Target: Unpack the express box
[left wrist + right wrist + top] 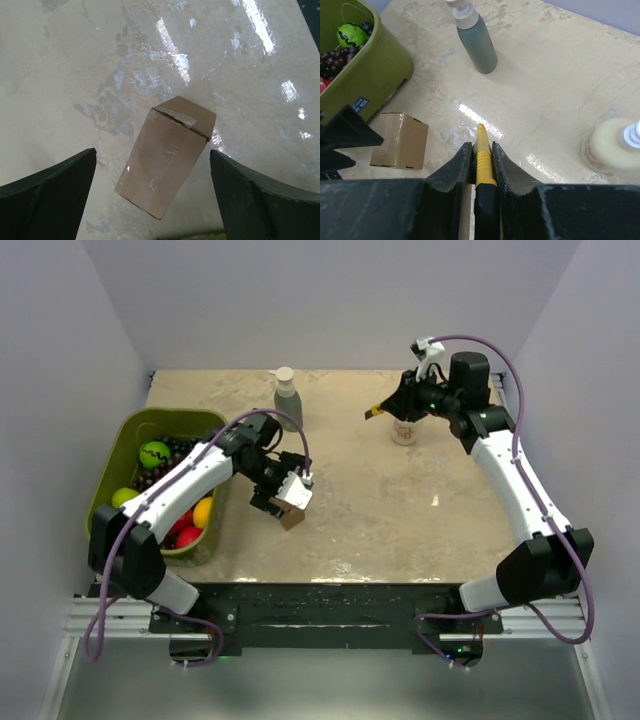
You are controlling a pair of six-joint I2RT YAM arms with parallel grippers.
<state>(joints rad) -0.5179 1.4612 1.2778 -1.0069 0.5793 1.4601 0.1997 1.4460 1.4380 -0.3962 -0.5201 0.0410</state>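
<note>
The express box is a small brown carton, taped shut, standing on the table. It also shows in the top view and the right wrist view. My left gripper is open and hovers right above the box, its dark fingers on either side and clear of it. My right gripper is raised at the back right, shut on a yellow and black utility knife whose tip points toward the table's middle.
A green bin of coloured balls and grapes stands at the left. A grey pump bottle stands at the back middle. A cream pump bottle stands under my right gripper.
</note>
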